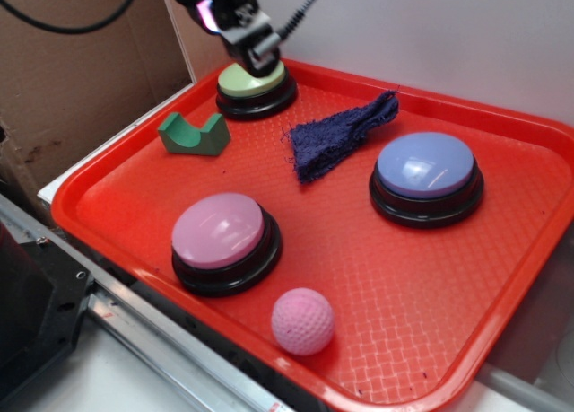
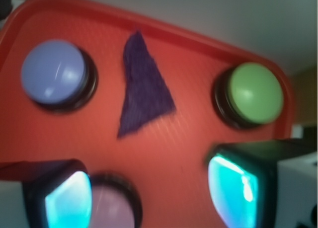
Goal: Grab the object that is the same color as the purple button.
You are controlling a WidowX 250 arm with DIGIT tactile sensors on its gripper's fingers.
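The approach is the step in hand: the gripper (image 1: 256,48), spread wide and empty, hovers above the middle of the tray. Next it must travel right and descend onto the purple cloth (image 1: 339,135).

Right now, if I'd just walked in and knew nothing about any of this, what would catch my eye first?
Probably the bright red tray, carrying three big dome buttons: the pink button near the front, the purple button at the right and the green button at the back. A dark purple cloth scrap lies between the green and purple ones. The gripper hangs above the middle of the tray, its fingers apart in the wrist view.
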